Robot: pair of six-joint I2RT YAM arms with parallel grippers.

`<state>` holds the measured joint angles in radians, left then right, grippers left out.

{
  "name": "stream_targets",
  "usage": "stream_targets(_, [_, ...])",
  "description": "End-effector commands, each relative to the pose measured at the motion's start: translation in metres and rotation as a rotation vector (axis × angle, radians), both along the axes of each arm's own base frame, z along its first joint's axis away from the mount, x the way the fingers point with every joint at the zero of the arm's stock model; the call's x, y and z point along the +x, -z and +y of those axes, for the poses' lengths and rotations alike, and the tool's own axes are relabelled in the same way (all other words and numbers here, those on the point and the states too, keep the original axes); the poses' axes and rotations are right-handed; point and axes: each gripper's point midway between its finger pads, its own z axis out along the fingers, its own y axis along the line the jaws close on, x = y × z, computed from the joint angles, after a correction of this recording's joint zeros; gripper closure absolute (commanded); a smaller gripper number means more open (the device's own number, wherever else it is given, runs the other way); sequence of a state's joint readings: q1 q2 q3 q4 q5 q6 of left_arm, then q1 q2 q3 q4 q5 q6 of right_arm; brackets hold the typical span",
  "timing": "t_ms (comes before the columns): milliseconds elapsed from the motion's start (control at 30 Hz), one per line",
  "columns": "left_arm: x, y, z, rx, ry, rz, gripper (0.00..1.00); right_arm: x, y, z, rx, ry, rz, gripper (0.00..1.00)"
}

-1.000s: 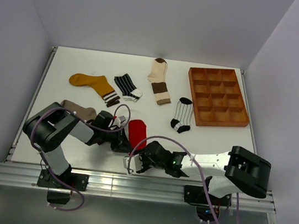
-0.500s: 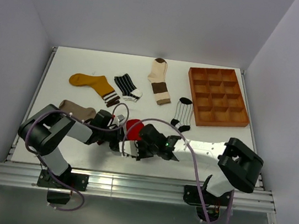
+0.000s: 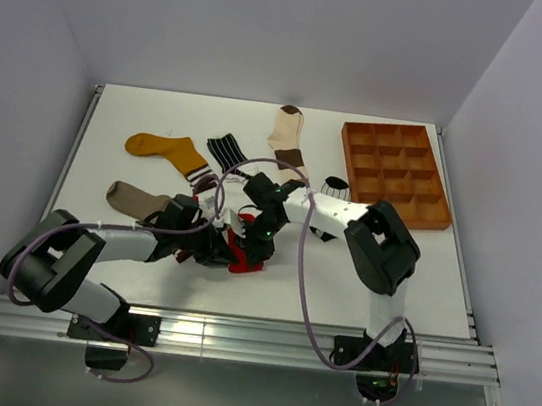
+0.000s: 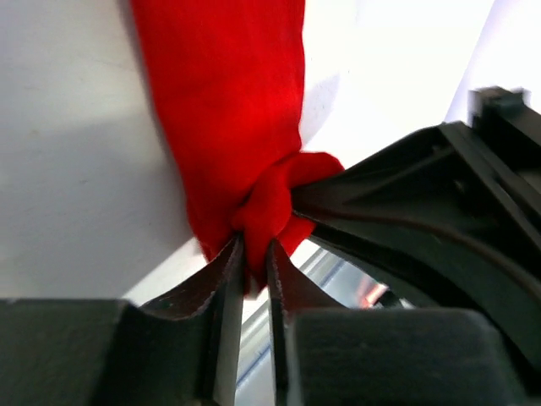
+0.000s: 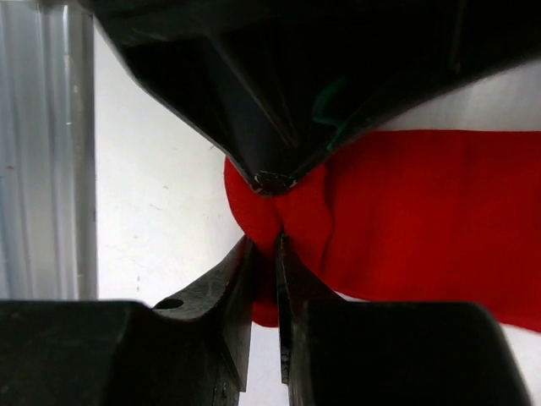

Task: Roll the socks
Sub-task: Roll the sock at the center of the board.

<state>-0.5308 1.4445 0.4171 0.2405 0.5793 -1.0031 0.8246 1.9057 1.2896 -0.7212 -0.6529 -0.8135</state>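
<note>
The red sock (image 3: 240, 256) lies mostly flat near the table's front centre. My left gripper (image 3: 216, 247) is shut on a fold at its end, as the left wrist view shows (image 4: 255, 244), with the red sock (image 4: 228, 110) stretching away. My right gripper (image 3: 254, 240) meets it from the opposite side and is shut on the same end (image 5: 265, 241) of the red sock (image 5: 423, 211). The mustard sock (image 3: 162, 150), taupe sock (image 3: 133, 199), black-white striped sock (image 3: 224, 146) and cream-and-brown sock (image 3: 289, 135) lie flat behind. The pinstriped sock (image 3: 335, 185) is mostly hidden by the right arm.
The brown compartmented tray (image 3: 394, 175) stands at the back right. The right arm arches from its base over the table's middle and back down to the red sock. A metal rail (image 3: 232, 334) runs along the front edge.
The right arm has swung from the front edge up and over, and now reaches the sock from behind. The red sock still lies long, with only its end folded between both grippers.
</note>
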Motion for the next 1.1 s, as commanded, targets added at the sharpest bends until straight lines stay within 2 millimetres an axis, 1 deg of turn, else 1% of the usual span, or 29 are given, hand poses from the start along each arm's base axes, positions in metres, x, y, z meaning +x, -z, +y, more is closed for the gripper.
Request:
stream_targets(0, [0.012, -0.001, 0.010, 0.060, -0.042, -0.104, 0.78, -0.026, -0.012, -0.020, -0.074, -0.001, 0.243, 0.81])
stream_targets(33, [0.013, -0.002, 0.011, 0.057, -0.053, -0.116, 0.73, -0.028, -0.003, -0.021, -0.100, -0.001, 0.284, 0.81])
stream_targets(100, [0.016, -0.001, 0.015, 0.066, -0.082, -0.147, 0.70, -0.026, -0.004, -0.023, -0.118, 0.013, 0.336, 0.81])
stream_targets(133, [0.017, 0.000, 0.017, 0.069, -0.092, -0.156, 0.67, -0.025, 0.002, -0.024, -0.132, 0.019, 0.364, 0.81])
stream_targets(167, [0.017, 0.000, 0.018, 0.071, -0.096, -0.169, 0.66, -0.025, 0.002, -0.024, -0.136, 0.025, 0.381, 0.81])
stream_targets(200, [0.020, 0.000, 0.022, 0.083, -0.119, -0.190, 0.64, -0.022, 0.001, -0.022, -0.129, 0.032, 0.388, 0.81])
stream_targets(300, [0.022, -0.006, 0.020, 0.070, -0.120, -0.243, 0.62, -0.016, 0.005, -0.023, -0.152, 0.070, 0.425, 0.81])
stream_targets(433, [0.027, -0.017, 0.011, 0.101, -0.137, -0.361, 0.59, -0.008, 0.012, -0.021, -0.183, 0.122, 0.461, 0.81])
stream_targets(467, [0.028, -0.023, 0.008, 0.100, -0.133, -0.397, 0.59, -0.006, 0.013, -0.021, -0.190, 0.133, 0.465, 0.81])
stream_targets(600, [0.027, -0.035, -0.002, 0.115, -0.129, -0.510, 0.57, -0.001, 0.021, -0.020, -0.231, 0.170, 0.497, 0.82])
stream_targets(633, [0.026, -0.035, -0.004, 0.131, -0.112, -0.540, 0.56, 0.000, 0.022, -0.020, -0.239, 0.178, 0.503, 0.82])
stream_targets(700, [0.029, -0.038, -0.003, 0.152, -0.118, -0.582, 0.55, 0.004, 0.023, -0.019, -0.246, 0.192, 0.508, 0.82])
stream_targets(833, [0.030, -0.041, -0.012, 0.154, -0.044, -0.677, 0.53, 0.009, 0.027, -0.020, -0.265, 0.219, 0.539, 0.82])
stream_targets(933, [0.031, -0.049, -0.024, 0.104, 0.004, -0.736, 0.52, 0.012, 0.028, -0.020, -0.268, 0.239, 0.565, 0.82])
stream_targets(967, [0.031, -0.045, -0.026, 0.104, 0.016, -0.735, 0.52, 0.013, 0.027, -0.019, -0.265, 0.237, 0.569, 0.82])
stream_targets(1000, [0.030, -0.049, -0.031, 0.073, 0.027, -0.751, 0.52, 0.012, 0.026, -0.020, -0.267, 0.240, 0.583, 0.82])
stream_targets(1033, [0.030, -0.049, -0.034, 0.061, 0.038, -0.756, 0.51, 0.013, 0.026, -0.021, -0.269, 0.251, 0.592, 0.82])
stream_targets(1067, [0.028, -0.043, -0.036, 0.059, 0.058, -0.748, 0.51, 0.014, 0.026, -0.020, -0.268, 0.253, 0.597, 0.83])
